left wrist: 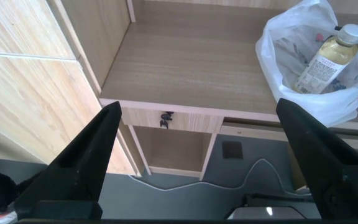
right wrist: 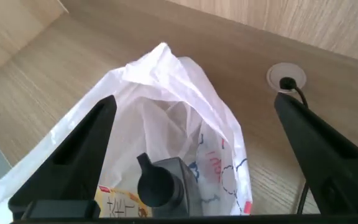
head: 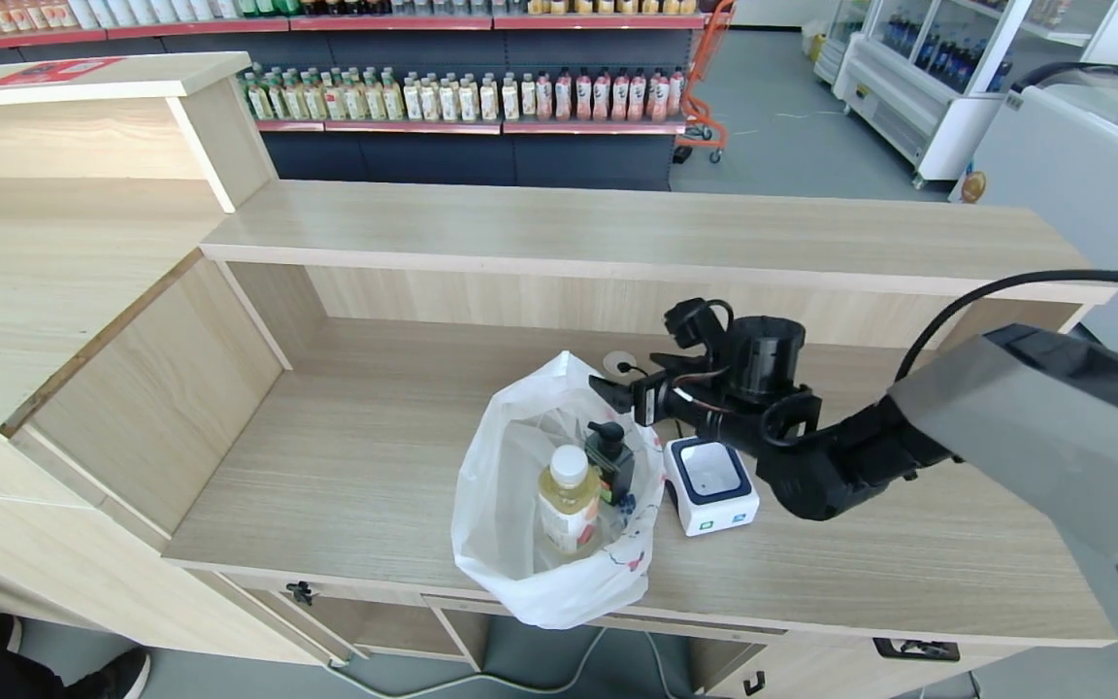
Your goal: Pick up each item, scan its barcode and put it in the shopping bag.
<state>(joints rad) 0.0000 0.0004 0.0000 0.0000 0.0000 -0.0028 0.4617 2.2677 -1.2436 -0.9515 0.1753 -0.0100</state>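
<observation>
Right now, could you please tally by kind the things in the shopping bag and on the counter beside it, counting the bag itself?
drink bottle: 1
pump bottle: 1
shopping bag: 1
barcode scanner: 1
Total: 4

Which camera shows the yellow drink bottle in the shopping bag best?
The left wrist view: the drink bottle appears side-on, cap, neck and label clear above the shopping bag rim. The head view looks down on it beside the pump bottle. The right wrist view catches just its label's corner.
</observation>
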